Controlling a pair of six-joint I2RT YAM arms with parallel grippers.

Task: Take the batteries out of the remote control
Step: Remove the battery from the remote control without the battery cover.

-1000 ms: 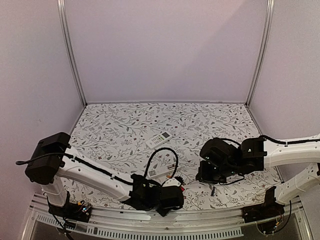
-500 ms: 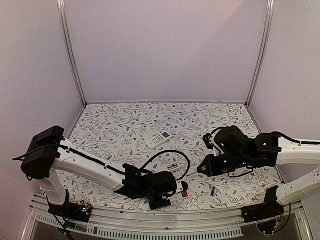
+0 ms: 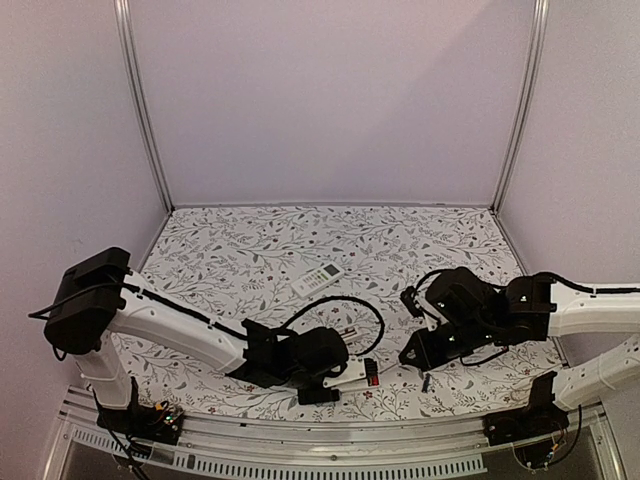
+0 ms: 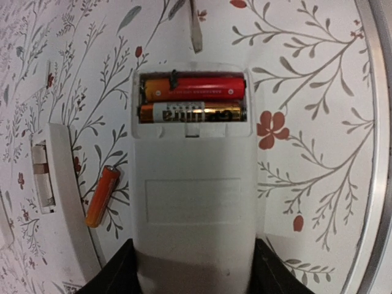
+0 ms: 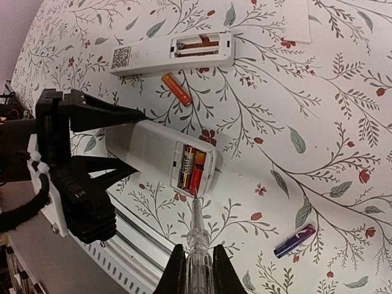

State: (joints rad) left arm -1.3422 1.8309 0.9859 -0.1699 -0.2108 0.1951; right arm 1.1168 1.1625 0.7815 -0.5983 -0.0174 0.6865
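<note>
My left gripper [image 4: 193, 269] is shut on a white remote [image 4: 193, 202] lying back-up on the table near the front edge. Its compartment is open and holds two batteries: a red-orange one [image 4: 196, 87] and a gold and black one [image 4: 193, 113]. My right gripper [image 5: 194, 269] is shut on a thin clear pen-like tool [image 5: 197, 236]. The tool's tip is at the compartment's end edge, by the red-orange cell [image 5: 197, 171]. In the top view the left gripper [image 3: 335, 370] holds the remote [image 3: 352, 374], with the right gripper [image 3: 420, 355] just to its right.
A second long white remote [image 5: 171, 52] with an open compartment lies beyond the held one. A loose orange battery [image 5: 176, 89] lies between them. A dark purple battery [image 5: 294, 240] lies to the right. A third remote [image 3: 317, 277] lies mid-table. The front metal rail [image 4: 376, 153] is close.
My left gripper has swung the remote up and round so it points right. My right gripper has barely shifted, and the tool's tip is at the compartment.
</note>
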